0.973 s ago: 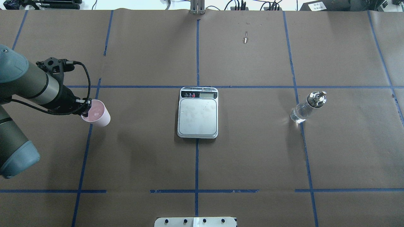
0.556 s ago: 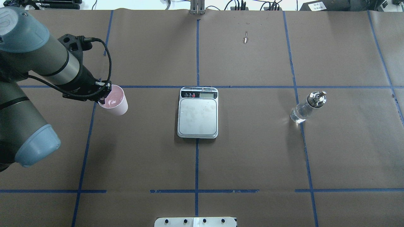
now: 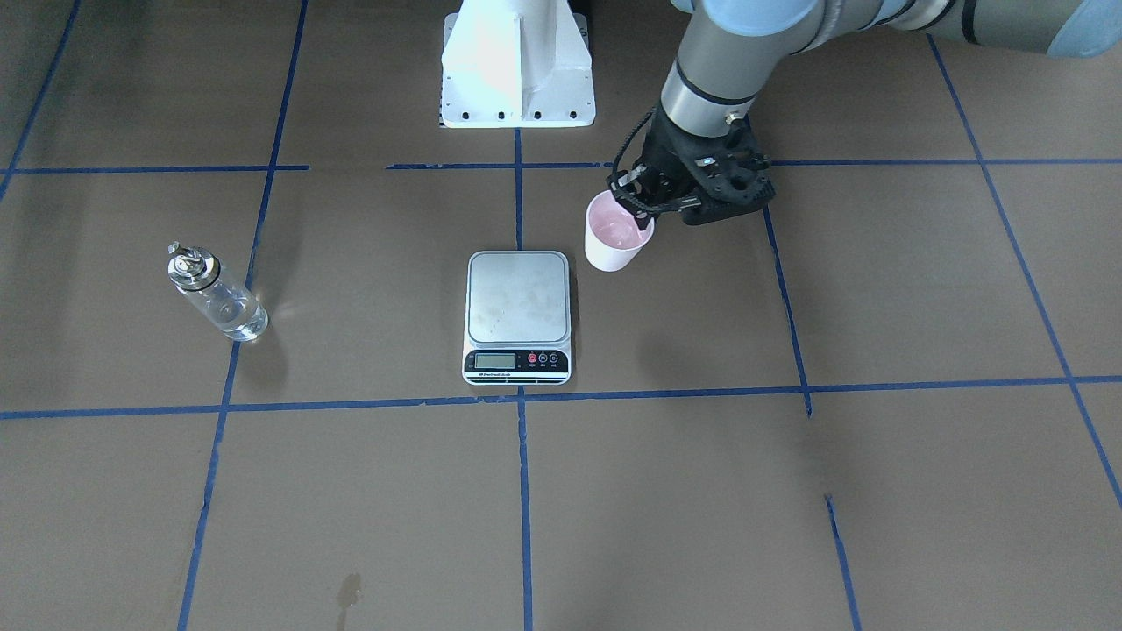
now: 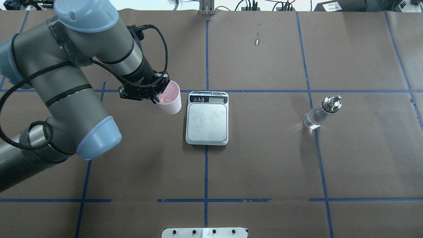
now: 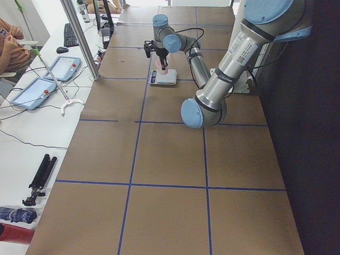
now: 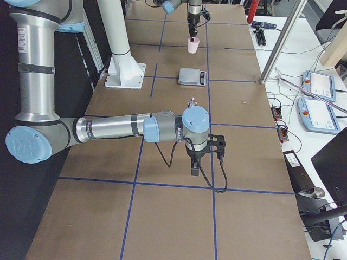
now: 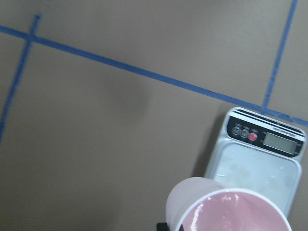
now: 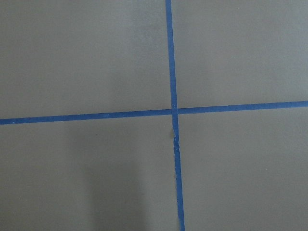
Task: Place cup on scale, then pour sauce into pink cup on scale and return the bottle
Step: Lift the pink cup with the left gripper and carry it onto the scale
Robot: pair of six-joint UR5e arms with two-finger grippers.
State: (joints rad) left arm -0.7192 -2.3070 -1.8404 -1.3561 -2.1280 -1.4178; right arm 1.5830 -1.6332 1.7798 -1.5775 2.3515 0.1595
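Here, tapered pink cup (image 4: 171,103), brushed steel scale (image 4: 207,120), cylindrical glass bottle (image 4: 316,116)

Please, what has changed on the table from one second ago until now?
The left gripper, jaws still shut on the cup, carried it rightward in the overhead view, to just beside the scale, not yet over its platform. Nothing was let go. The scale and the bottle stayed where they were.

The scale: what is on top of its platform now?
Nothing; the scale platform is bare, only faint smudges. The cup hangs beside it in the left tool. No part is covered.
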